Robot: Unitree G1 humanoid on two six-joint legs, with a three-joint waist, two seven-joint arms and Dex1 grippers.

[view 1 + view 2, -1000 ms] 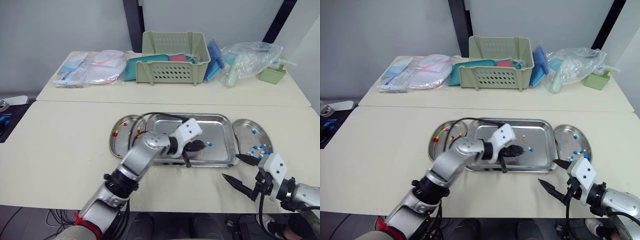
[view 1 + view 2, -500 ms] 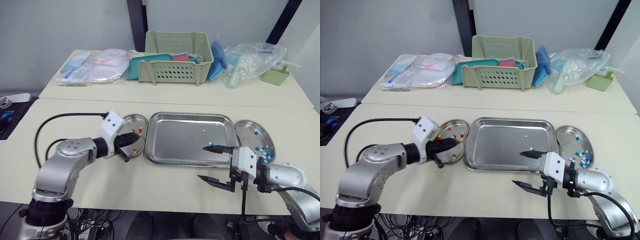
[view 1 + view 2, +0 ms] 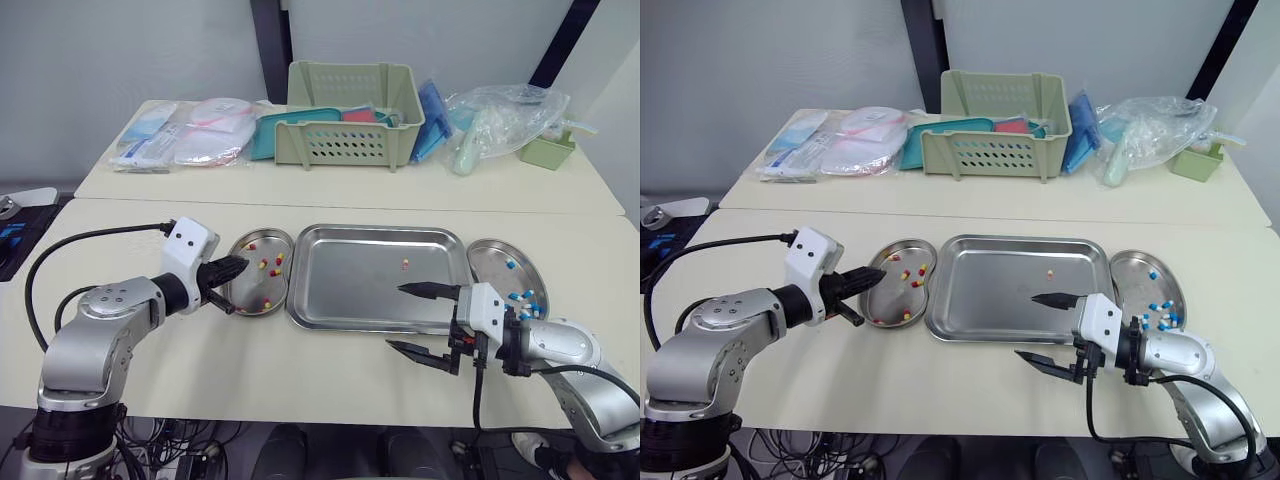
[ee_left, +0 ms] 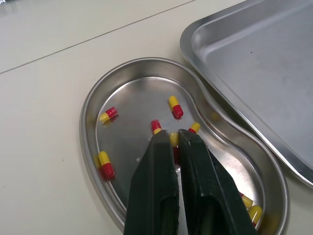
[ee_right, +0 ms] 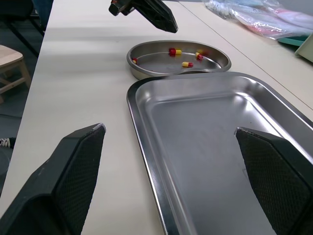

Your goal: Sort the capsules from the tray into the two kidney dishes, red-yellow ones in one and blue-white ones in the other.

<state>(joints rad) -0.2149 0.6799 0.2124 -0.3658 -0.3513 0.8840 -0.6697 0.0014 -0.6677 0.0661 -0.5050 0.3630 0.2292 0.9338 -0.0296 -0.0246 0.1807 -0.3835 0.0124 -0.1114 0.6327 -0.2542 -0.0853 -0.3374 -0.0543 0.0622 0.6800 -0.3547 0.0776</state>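
1. Tray (image 3: 375,275) sits mid-surface (image 3: 130,235), with one kidney dish touching or just beside each short end.
2. Left kidney dish (image 3: 258,285) holds the red-yellow capsules (image 4: 174,106), several of them scattered over its floor.
3. Right kidney dish (image 3: 505,270) holds the blue-white capsules (image 3: 524,296), clustered toward its near side.
4. Two capsules lie in the tray, a blue-white one hidden behind the right gripper's finger and another toward the far right. The latter looks reddish, but the exact colours are too small to tell.
5. Left gripper (image 3: 228,268) is at the outer rim of the left kidney dish, fingers clenched together. A red-yellow capsule shows in the slit between them — pinched or lying in the dish below, cannot tell.
6. Right gripper (image 3: 395,317) is released and spread wide, with nothing in it — one finger over the tray's near part, the other over the bare surface in front.
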